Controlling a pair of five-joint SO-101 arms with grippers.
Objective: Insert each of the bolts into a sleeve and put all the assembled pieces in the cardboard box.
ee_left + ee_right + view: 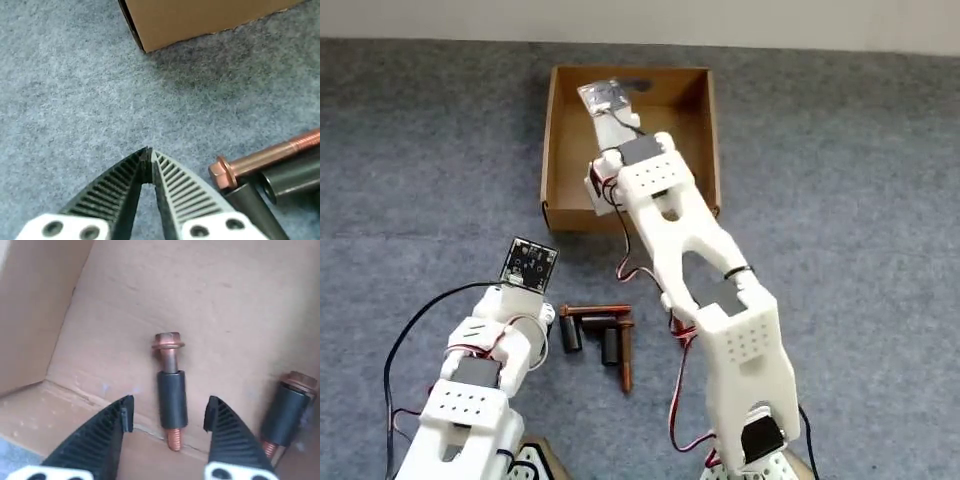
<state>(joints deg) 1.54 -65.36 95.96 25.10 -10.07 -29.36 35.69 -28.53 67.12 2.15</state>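
Observation:
The cardboard box (552, 140) stands at the far middle of the table. My right arm (665, 205) reaches into it. In the right wrist view, my right gripper (170, 412) is open over the box floor (225, 295). A copper bolt in a black sleeve (171, 390) lies between the fingers, touching neither. A second assembled piece (286, 412) lies beside it. My left gripper (149, 156) is shut on nothing, just above the carpet. Close to it lie a loose copper bolt (270, 157) and two black sleeves (250, 205) (295, 177).
On the carpet in front of the box lie bolts (595, 311) (626, 355) and black sleeves (570, 333) (610, 345). A corner of the box (200, 17) faces the left gripper. Grey carpet spreads open to the left and right of the arms.

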